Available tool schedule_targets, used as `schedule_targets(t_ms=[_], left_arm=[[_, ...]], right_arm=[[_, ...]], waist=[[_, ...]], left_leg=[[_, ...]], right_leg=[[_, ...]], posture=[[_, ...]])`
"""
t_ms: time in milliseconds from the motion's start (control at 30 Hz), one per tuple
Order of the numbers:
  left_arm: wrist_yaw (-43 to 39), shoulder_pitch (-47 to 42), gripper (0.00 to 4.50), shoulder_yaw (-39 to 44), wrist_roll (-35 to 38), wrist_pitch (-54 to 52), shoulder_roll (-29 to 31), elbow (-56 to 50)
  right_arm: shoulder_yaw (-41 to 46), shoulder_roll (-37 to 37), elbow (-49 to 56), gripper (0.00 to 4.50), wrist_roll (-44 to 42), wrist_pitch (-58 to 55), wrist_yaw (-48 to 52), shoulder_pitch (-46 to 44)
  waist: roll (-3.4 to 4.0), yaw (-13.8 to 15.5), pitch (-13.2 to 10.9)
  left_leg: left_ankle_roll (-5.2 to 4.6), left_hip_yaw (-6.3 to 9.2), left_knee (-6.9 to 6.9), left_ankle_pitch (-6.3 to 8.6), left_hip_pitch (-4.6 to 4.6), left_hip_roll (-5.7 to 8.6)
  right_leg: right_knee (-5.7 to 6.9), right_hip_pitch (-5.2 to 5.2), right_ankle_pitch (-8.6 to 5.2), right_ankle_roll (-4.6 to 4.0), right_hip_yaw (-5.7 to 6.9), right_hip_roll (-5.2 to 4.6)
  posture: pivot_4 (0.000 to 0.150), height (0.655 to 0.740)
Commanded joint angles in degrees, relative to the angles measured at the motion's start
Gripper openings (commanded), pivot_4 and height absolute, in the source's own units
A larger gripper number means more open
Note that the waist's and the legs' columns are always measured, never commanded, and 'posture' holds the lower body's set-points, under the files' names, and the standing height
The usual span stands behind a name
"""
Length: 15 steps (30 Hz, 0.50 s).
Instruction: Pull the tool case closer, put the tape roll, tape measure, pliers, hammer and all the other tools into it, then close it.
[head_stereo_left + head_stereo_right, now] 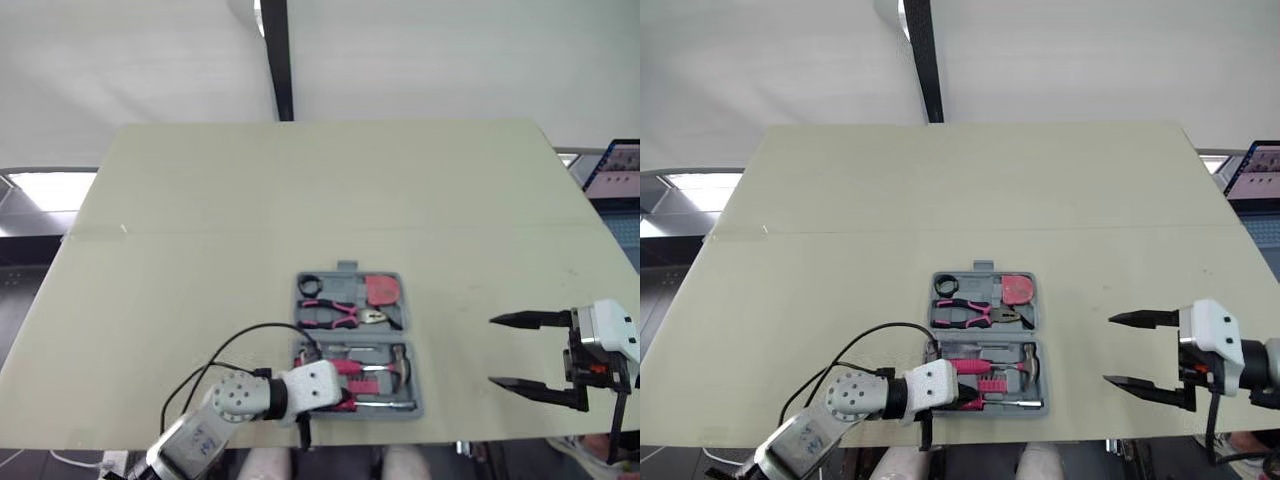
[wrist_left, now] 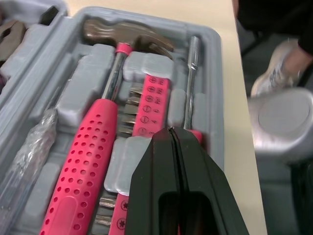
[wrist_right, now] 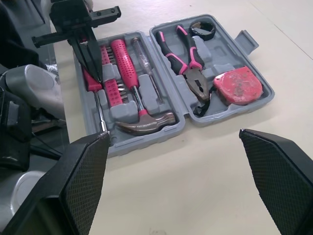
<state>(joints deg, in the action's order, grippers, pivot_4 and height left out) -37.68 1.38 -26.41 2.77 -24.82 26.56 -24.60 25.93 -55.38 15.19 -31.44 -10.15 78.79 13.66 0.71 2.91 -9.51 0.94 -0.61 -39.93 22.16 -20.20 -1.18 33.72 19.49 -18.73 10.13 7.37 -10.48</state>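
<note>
The left gripper (image 2: 172, 131) is right at the near edge of the table (image 1: 300, 200). Its two black fingers are pressed together, with just a thin line between them. The left wrist view shows their tip just over the pink end of a screwdriver (image 2: 191, 73) with a shiny metal rod. Beside it is a pink strip of bits (image 2: 151, 105) with little cross marks. Next comes the hammer (image 2: 98, 127), with a pink handle full of small holes and a dull curved metal head.

The right gripper (image 1: 492, 350) hangs over bare table, well off to the right, its pointy fingers spread wide.

The grey plastic tool case (image 3: 246, 39) lies open and flat near the robot. The right wrist view shows its far half: pliers (image 3: 188, 63) with pink and black handles, a round pink tape measure (image 3: 238, 87), and a black ring of tape roll (image 3: 203, 29).
</note>
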Motion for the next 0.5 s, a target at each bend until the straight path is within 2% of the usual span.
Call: schedule_targets(t_ms=[33,167,200,267,367,400,500], left_arm=[[3.7,3.2,0.03,12.4,9.0,-3.1,-3.2,-8.1],[4.3,10.5,0.03,22.7,14.5,-7.7,-1.8,-13.7],[5.0,13.2,0.27,25.3,13.9,-7.0,-1.1,-14.5],[6.3,17.5,0.88,29.3,13.3,-5.7,-0.5,-15.4],[6.9,26.7,2.15,37.0,13.4,-1.7,-1.3,-15.6],[7.3,29.3,2.85,39.0,13.5,-0.3,-2.0,-15.2],[9.3,35.2,4.13,44.2,15.2,1.6,-5.9,-14.0]], right_arm=[[-1.7,1.8,2.3,4.5,-0.8,-2.7,-3.9,-0.7],[-4.5,3.6,3.4,4.5,0.0,-5.5,-7.7,-0.6],[-5.1,4.3,3.7,4.5,0.1,-5.7,-8.4,-0.1],[-5.7,5.4,4.1,4.5,0.1,-6.0,-9.7,0.7],[-4.9,7.4,4.7,4.5,0.4,-5.4,-11.4,3.5],[-4.5,7.9,5.0,4.5,0.8,-5.1,-11.8,4.7],[-2.9,9.3,6.3,4.5,1.8,-3.9,-13.0,9.2]], waist=[[-0.02,0.0,0.0],[0.01,-0.2,0.0],[0.01,-0.2,0.0],[0.0,-0.2,0.0],[-0.07,0.2,0.0],[-0.08,0.2,0.0],[-0.09,0.2,-0.1]], left_leg=[[0.0,0.02,0.0,0.0,0.0,-0.01],[0.0,0.01,0.0,0.0,-0.01,-0.01],[0.0,0.02,0.02,0.0,0.0,-0.01],[0.0,0.01,0.04,0.0,0.0,-0.01],[0.0,0.01,0.03,0.01,-0.01,0.0],[0.0,0.01,0.03,0.01,-0.01,0.0],[-0.01,0.0,0.04,0.03,-0.03,0.0]], right_leg=[[0.01,0.0,0.0,0.0,0.01,0.0],[-0.01,0.01,0.0,0.0,0.0,-0.01],[-0.02,0.0,0.0,0.0,0.01,-0.01],[-0.05,0.01,0.0,0.0,0.01,0.0],[-0.09,-0.03,0.0,0.0,0.01,0.0],[-0.11,-0.03,0.0,0.0,0.01,-0.01],[-0.17,-0.02,0.0,-0.01,0.0,-0.01]], posture=[[0.15,0.74],[0.15,0.74],[0.15,0.74],[0.15,0.74],[0.15,0.74],[0.15,0.74],[0.15,0.74]])
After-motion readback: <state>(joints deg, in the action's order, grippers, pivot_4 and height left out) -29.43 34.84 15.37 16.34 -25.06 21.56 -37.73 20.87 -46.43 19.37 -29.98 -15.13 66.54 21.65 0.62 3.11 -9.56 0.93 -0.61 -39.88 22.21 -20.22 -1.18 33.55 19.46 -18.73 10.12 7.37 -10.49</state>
